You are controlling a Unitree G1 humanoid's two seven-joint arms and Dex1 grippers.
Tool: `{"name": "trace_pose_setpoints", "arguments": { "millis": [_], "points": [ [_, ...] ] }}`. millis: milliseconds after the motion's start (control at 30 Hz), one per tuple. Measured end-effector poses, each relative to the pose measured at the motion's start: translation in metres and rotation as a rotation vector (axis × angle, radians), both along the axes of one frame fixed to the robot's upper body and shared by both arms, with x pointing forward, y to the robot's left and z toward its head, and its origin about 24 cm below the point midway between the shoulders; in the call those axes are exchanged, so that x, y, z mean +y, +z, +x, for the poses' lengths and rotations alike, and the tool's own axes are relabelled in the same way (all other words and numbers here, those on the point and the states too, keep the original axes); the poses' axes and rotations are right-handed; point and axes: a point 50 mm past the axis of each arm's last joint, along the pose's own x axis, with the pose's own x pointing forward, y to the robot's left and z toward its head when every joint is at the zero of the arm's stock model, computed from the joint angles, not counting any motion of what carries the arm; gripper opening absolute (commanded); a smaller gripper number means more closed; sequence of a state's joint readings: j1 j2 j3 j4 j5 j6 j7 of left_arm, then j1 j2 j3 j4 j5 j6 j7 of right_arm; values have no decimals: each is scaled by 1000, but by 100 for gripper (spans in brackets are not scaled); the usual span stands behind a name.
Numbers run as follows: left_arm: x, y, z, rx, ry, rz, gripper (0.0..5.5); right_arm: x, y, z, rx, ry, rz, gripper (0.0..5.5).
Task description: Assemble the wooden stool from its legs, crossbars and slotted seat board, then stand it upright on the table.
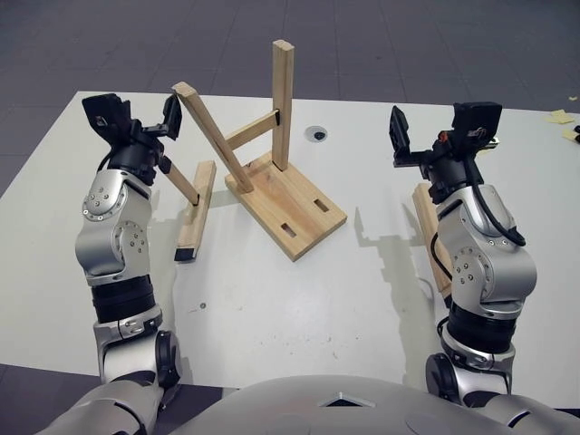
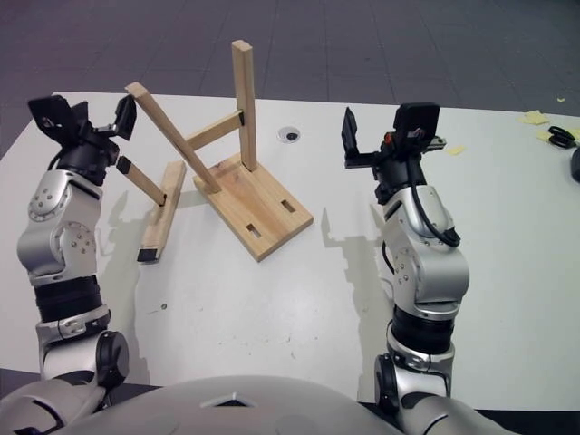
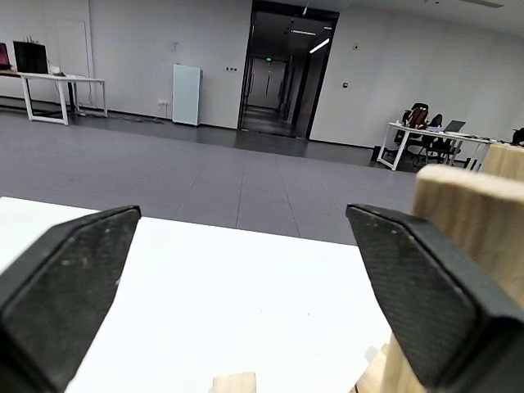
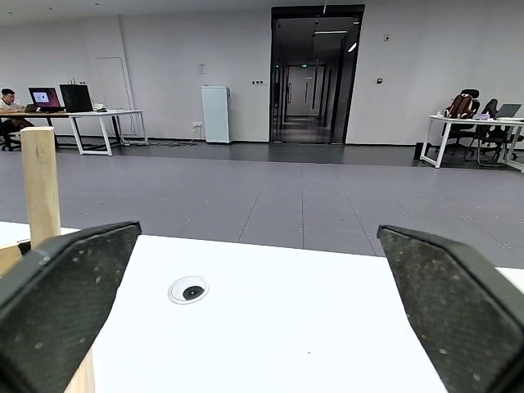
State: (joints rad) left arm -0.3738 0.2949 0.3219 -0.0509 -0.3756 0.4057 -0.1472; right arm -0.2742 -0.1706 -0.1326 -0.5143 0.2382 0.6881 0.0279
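The slotted seat board lies flat mid-table. One leg stands upright in it. A second leg leans tilted, joined to the first by a crossbar. To their left a third leg lies on the table with a short crossbar angled up from it. My left gripper is open, raised just left of the tilted leg's top, holding nothing. My right gripper is open over the table's right side. Another wooden piece lies partly hidden behind my right arm.
A round cable hole sits in the white table behind the board. Yellow notes lie at the far right edge, near a dark object. The near half of the table is bare.
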Motion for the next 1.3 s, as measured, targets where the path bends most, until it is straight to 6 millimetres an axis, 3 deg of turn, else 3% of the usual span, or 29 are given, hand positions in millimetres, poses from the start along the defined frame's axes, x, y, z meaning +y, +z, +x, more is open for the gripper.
{"name": "trace_pose_setpoints", "arguments": {
  "millis": [267,600,667,733,767,1000,1300],
  "points": [
    [-2,1,8,-15,-13,6,539,0,-1,1,2,5,0,540],
    [-2,33,15,-110,-17,27,539,0,-1,1,-3,5,-1,540],
    [-3,24,16,-68,-28,28,539,0,-1,1,-3,6,-1,540],
    [-8,-11,12,82,-74,39,539,0,-1,1,-3,7,-1,540],
    [-9,-15,11,99,-90,58,539,0,-2,1,-1,5,-2,540],
    [-2,-16,9,95,-80,38,539,-3,-1,1,-4,-1,-4,540],
    [-8,-7,9,63,-111,-31,539,-2,-1,1,-3,3,-2,540]
  ]
}}
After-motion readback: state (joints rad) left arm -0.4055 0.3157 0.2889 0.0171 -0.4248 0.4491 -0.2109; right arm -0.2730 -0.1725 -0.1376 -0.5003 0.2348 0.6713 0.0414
